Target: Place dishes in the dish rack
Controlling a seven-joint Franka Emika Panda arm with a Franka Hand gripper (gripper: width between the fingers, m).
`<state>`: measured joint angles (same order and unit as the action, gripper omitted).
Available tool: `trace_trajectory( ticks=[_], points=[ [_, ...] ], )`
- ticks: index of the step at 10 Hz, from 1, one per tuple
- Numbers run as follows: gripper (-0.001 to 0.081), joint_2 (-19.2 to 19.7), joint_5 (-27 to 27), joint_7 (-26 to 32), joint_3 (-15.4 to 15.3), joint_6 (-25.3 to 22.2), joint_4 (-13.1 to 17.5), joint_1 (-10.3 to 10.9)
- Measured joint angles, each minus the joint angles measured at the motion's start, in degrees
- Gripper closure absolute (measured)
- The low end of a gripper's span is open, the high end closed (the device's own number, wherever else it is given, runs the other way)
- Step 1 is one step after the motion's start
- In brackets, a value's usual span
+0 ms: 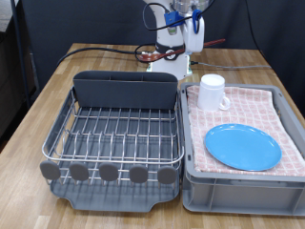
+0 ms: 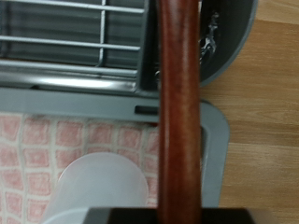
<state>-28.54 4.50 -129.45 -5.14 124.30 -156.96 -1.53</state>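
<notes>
My gripper point(image 1: 193, 50) hangs high over the far end of the table, above the dish rack's back right corner and the white mug point(image 1: 212, 92). In the wrist view a brown wooden spoon point(image 2: 177, 112) runs straight down the middle of the picture, close to the camera and held in the gripper; the fingertips show at the bottom edge, on both sides of it. Beyond the spoon lie the mug point(image 2: 98, 187) and the rack's wires point(image 2: 75, 42). The silver wire dish rack point(image 1: 114, 134) with its dark grey back compartment point(image 1: 127, 91) holds nothing. The light-blue plate point(image 1: 243, 146) lies flat in the bin.
The grey bin point(image 1: 238, 186) lined with pink checked cloth point(image 1: 257, 105) stands right beside the rack, at the exterior view's right. Cables point(image 1: 100, 50) run across the wooden table behind the rack. A dark curtain closes the back.
</notes>
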Motion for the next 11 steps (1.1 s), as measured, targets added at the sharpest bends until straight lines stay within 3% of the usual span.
trace_trajectory(
  ticks=[3, 6, 11],
  points=[
    [0.0715, -2.5, -0.3, 0.9, 3.0, 1.3, -2.8, -1.0],
    [0.0715, -3.2, -0.4, 4.0, 5.9, 2.5, -3.6, -1.2],
    [0.0715, -3.2, 5.9, 14.3, 14.3, 2.7, -5.2, -0.6]
  ],
)
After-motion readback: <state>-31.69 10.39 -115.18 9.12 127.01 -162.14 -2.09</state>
